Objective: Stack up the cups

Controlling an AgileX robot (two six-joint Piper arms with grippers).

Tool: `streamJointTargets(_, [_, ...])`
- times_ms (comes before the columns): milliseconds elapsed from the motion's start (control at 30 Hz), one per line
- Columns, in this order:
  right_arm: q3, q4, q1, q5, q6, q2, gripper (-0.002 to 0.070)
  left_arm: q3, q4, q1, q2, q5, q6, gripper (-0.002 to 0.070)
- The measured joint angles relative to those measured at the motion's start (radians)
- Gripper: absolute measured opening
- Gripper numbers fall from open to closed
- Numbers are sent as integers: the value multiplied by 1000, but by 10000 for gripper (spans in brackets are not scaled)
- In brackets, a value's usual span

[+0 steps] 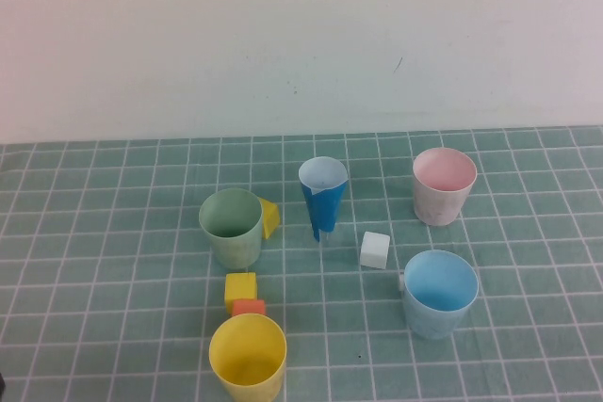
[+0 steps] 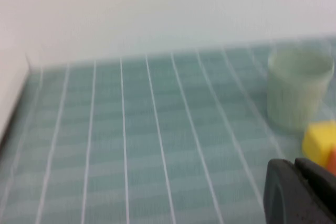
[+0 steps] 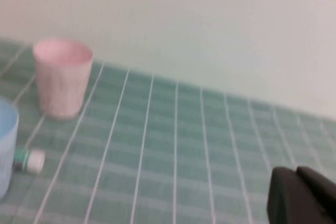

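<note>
Two grippers showed only as dark edges in their own wrist views. The left gripper (image 2: 299,192) sat high over the tabletop (image 1: 113,233), far left of the white cube (image 1: 374,249), and the right gripper (image 3: 302,195) sat high, far right of it. Both were closed, and neither held anything.

No cup was nested yet, so the step in hand was probably a first pick. The light blue cup (image 1: 440,293), just right of the white cube and nearer the robot, looked the easiest for the right arm. It would be best pinched at the rim wall and lifted straight up, then lowered centred into the pink cup (image 1: 443,185), which stood right of the cube and farther back.

Counted — four cups, the other two being the pale green cup (image 1: 231,226) left of the white cube and the yellow cup (image 1: 248,357) left and nearer. There were also two yellow cubes (image 1: 240,287), one orange cube (image 1: 248,307), one white cube, and one blue cone (image 1: 322,197) just left of it.
</note>
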Motion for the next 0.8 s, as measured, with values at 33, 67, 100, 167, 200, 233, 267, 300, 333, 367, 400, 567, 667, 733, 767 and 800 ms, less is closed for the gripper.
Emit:
streamJointTargets(33, [0,-2,0,-52,0,0,-3,0,0,0,0,-54,0,-2])
streamJointTargets(67, [0,-2,0,-124,0,0,-3,0,2,0,0,-118,0,-2])
streamJointTargets(100, [0,-4,0,-201,0,0,-3,0,4,0,0,-189,0,-2])
streamJointTargets(167, [0,-4,0,-342,0,0,-3,0,12,0,0,-323,11,-2])
streamJointTargets(200, [0,-4,0,-415,2,0,-3,0,15,0,0,-397,21,-2])
streamJointTargets(233, [0,-4,0,-484,2,0,-3,0,23,0,0,-468,26,-2])
streamJointTargets(267, [0,-4,0,-547,2,0,-3,0,23,0,0,-533,27,-2])
streamJointTargets(300, [0,-5,0,-604,2,0,-3,0,23,0,0,-593,28,-2])
streamJointTargets(333, [0,-5,0,-647,2,0,-3,0,23,0,0,-646,28,-2])
streamJointTargets(367, [0,-5,0,-697,2,0,-3,0,23,0,0,-686,28,-2])
streamJointTargets(400, [0,-5,0,-741,2,0,-3,0,23,0,0,-731,28,-2])
streamJointTargets(567, [0,22,0,-822,2,0,-3,0,33,0,0,-873,28,-2])
streamJointTargets(667, [0,59,0,-831,2,0,-3,0,36,0,0,-896,28,-2])
streamJointTargets(733, [0,85,0,-837,2,0,-3,0,33,0,0,-917,28,-2])
streamJointTargets(767, [0,97,0,-840,2,0,-3,0,23,0,0,-926,25,-2])
streamJointTargets(800, [0,107,0,-840,2,0,-3,0,23,0,0,-931,11,-2])
